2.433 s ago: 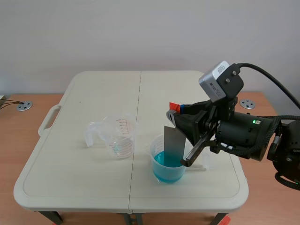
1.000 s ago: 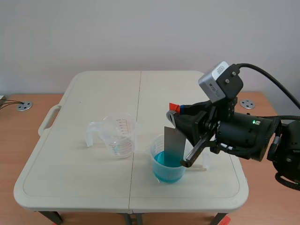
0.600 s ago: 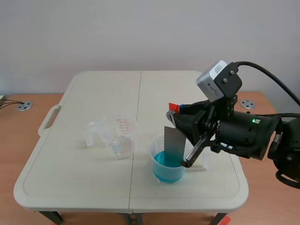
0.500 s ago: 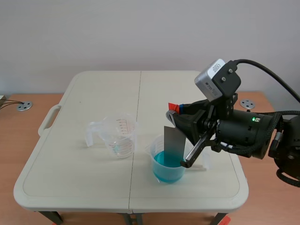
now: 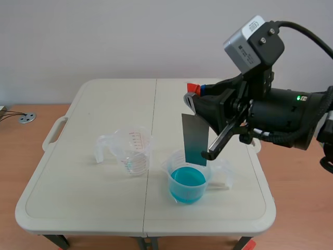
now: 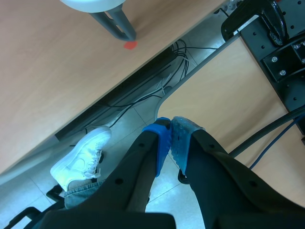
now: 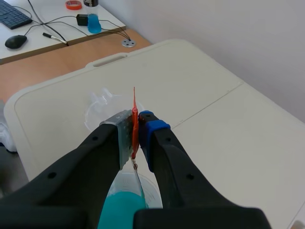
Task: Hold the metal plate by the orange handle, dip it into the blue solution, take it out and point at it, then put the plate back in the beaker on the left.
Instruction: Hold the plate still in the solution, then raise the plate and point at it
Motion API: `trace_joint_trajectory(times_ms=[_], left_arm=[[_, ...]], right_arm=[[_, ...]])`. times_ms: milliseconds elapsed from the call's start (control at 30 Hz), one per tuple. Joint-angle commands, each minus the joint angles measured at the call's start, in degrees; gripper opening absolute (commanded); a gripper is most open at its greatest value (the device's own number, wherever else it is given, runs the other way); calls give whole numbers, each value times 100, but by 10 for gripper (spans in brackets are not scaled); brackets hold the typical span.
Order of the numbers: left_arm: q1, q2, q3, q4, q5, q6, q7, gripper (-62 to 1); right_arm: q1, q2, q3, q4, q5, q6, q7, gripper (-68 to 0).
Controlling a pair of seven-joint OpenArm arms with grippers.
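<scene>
My right gripper [image 5: 195, 96] is clenched on the orange handle [image 7: 135, 114]; the metal plate [image 5: 194, 138] hangs beneath it, lower edge just above the blue solution [image 5: 187, 179]. I judge the withdrawal step in hand; next, my left gripper [image 6: 170, 138], closed on nothing, must point at the plate.

Plate [image 5: 194, 138], apparently above right beaker [image 5: 183, 195]

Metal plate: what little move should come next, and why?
Probably raise the left gripper to point at the metal plate: it hangs above the blue solution, the right gripper shut on its orange handle, and nothing points at it yet.
</scene>
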Motion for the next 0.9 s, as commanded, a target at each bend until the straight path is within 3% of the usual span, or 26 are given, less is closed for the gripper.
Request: trace_joint_trajectory(times_ms=[0,267,733,867], left_arm=[[-20,42,28,22,-37,-13,-79,-593],[-35,-85,28,26,-37,-33,-310,-593],[-616,-1108,127,24,-42,-212,-835,-593],[-981,-1311,286,24,-42,-461,-1069,-593]], right_arm=[[2,111,37,208,219,44,-7,-660],[2,219,48,717,839,44,-649,-660],[2,216,227,1539,1733,44,-1515,-660],[4,216,326,1690,1958,44,-1631,-660]])
